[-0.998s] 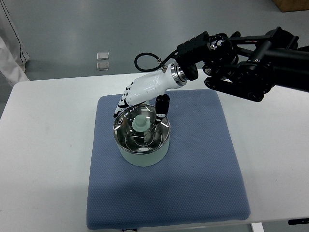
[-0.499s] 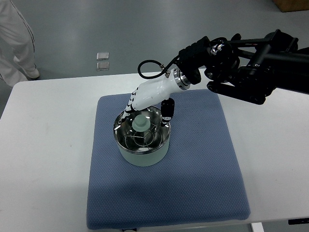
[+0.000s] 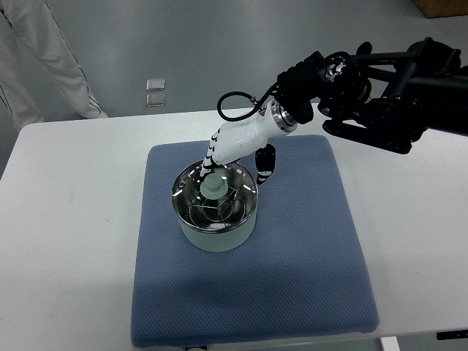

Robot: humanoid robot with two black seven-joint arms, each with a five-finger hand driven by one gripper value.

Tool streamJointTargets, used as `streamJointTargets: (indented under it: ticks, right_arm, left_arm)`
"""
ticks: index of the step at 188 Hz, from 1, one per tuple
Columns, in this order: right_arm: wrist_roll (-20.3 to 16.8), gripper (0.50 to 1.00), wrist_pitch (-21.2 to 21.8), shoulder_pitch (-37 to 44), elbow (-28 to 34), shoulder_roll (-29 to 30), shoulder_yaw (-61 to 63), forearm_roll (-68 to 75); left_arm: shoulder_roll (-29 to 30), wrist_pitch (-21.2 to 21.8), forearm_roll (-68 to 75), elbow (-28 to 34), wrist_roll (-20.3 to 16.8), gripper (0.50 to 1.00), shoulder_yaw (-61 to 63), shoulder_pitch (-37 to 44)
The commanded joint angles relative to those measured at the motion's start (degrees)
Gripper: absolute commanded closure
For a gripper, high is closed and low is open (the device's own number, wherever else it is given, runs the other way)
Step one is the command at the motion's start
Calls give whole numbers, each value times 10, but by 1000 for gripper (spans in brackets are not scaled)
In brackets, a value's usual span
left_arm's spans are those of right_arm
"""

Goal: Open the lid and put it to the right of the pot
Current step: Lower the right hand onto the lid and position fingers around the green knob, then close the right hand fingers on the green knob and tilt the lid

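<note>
Lid [image 3: 216, 199] on the pot [image 3: 217, 232] looks like hard, breakable glass, so the right hand [image 3: 238, 155], fingers loose and holding nothing, should pinch its knob [image 3: 214, 185].

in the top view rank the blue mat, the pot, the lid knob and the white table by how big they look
1. Table
2. Mat
3. Pot
4. Knob
</note>
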Motion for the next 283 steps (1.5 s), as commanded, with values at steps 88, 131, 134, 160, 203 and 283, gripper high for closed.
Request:
streamJointTargets:
  ticks: [88,131,134,160,203,283]
  right_arm:
    - [0,650,-4,-2,17,-6,4,6]
    - [0,652,-4,-1,17,-8,4,7]
    - [0,652,-4,-1,17,-8,4,8]
    - [0,652,-4,0,22,-7,5,9]
    - [0,668,-10,-1,24,-3,7,9]
    - [0,711,-16,-2,20,-2,7,10]
  left_arm:
    - [0,0,0,0,1,500,0,0]
    - [0,0,0,0,0,500,0,0]
    - [0,0,0,0,0,500,0,0]
    - [0,0,0,0,0,500,0,0]
    - [0,0,0,0,0,500,0,0]
    - [0,0,0,0,0,500,0,0]
